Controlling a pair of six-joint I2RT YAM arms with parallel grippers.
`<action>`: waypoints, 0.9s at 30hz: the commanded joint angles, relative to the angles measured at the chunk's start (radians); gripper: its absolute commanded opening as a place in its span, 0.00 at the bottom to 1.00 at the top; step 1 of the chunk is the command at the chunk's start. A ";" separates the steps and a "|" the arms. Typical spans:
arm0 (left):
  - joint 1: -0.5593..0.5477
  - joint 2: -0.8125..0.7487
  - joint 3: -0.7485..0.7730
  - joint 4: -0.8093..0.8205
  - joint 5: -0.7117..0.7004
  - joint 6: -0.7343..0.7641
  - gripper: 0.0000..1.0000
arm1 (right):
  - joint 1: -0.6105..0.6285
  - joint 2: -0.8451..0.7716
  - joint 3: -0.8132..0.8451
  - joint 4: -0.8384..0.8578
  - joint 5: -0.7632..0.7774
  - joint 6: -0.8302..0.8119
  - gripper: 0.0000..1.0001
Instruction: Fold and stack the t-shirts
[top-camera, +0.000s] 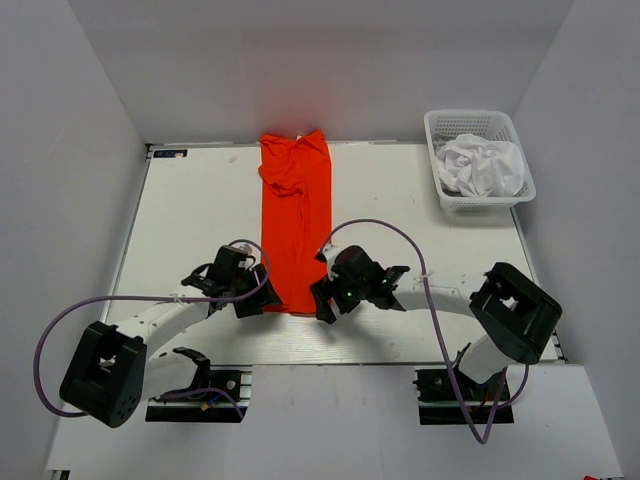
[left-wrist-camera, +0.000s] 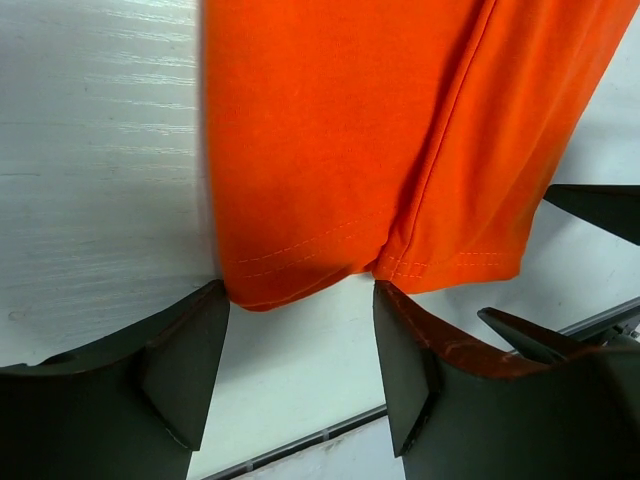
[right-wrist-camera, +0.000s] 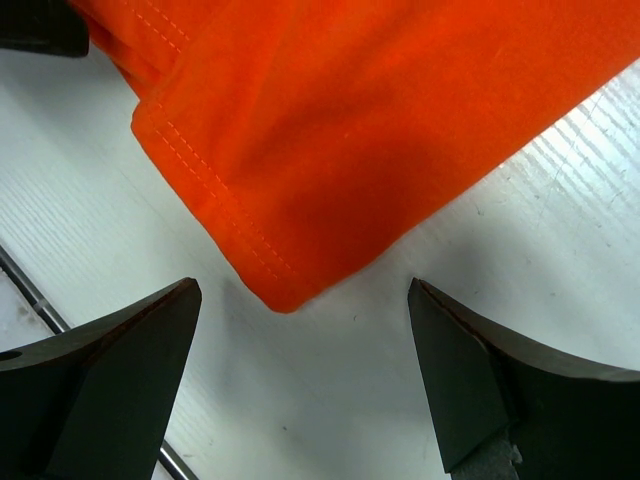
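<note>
From above, the orange t-shirt (top-camera: 296, 225) lay folded into a long strip down the middle of the counter (top-camera: 190, 210). The white t-shirt (top-camera: 485, 165) sat crumpled in the basket (top-camera: 470, 117) at the far right. The left tool (top-camera: 258, 296) and right tool (top-camera: 322, 300) flanked the strip's near end.

In the left wrist view, the left tool (left-wrist-camera: 298, 320) was partly open and empty, with the near hem of the orange t-shirt (left-wrist-camera: 340, 130) just ahead of its fingertips.

In the right wrist view, the right tool (right-wrist-camera: 302, 300) was open wider and held nothing, facing a hem corner of the orange t-shirt (right-wrist-camera: 350, 130).

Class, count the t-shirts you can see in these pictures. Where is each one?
2. The orange t-shirt lies in a long strip on the table; the white t-shirt is crumpled in the basket at the far right. More may hide beneath it.
</note>
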 joint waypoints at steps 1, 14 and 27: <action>-0.019 0.031 -0.025 -0.073 -0.030 -0.001 0.70 | 0.003 0.040 -0.006 0.007 0.018 0.012 0.90; -0.019 0.050 -0.024 -0.089 -0.116 -0.024 0.69 | 0.008 0.048 -0.002 -0.001 0.063 0.052 0.86; -0.028 0.157 0.002 -0.070 -0.165 -0.024 0.30 | 0.051 0.148 0.073 -0.077 0.048 0.054 0.19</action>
